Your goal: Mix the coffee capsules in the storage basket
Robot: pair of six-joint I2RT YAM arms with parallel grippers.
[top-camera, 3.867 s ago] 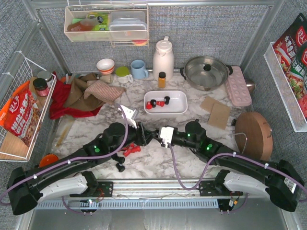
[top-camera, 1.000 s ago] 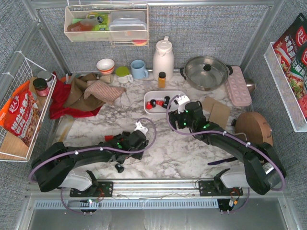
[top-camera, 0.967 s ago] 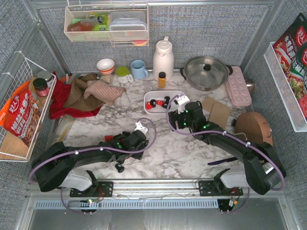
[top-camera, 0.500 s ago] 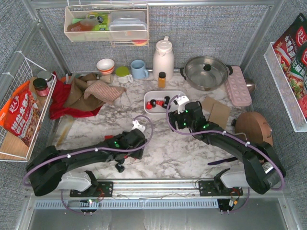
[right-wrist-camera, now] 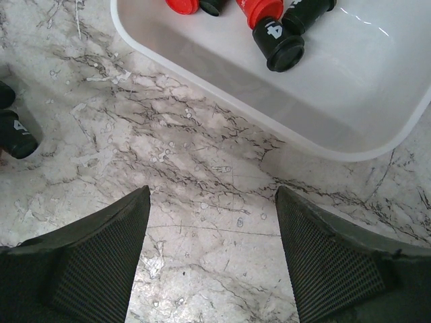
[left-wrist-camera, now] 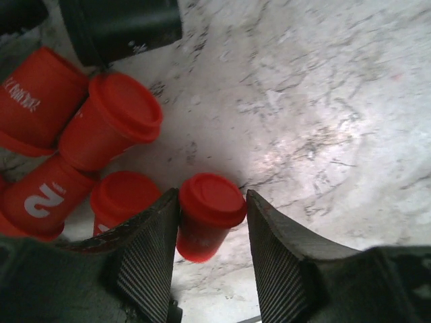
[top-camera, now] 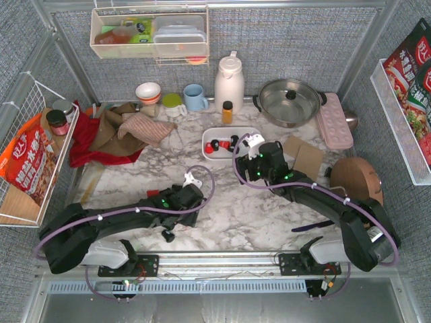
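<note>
Having moved down onto the loose capsules (left-wrist-camera: 111,128) left of centre, now closing the left gripper around one red capsule (left-wrist-camera: 210,219) on the worktop (left-wrist-camera: 323,101) — right gripper (right-wrist-camera: 212,195) hanging spread, empty, beside the sparsely filled storage basket (right-wrist-camera: 269,101).

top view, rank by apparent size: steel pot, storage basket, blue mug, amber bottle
1. steel pot
2. storage basket, its right end is covered, but it looks smaller than the pot
3. blue mug
4. amber bottle
All four sit at a similar depth, so the order is fair.

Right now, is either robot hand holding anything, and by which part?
The left gripper is still closing around one red capsule, not holding it yet; right gripper holds nothing.
</note>
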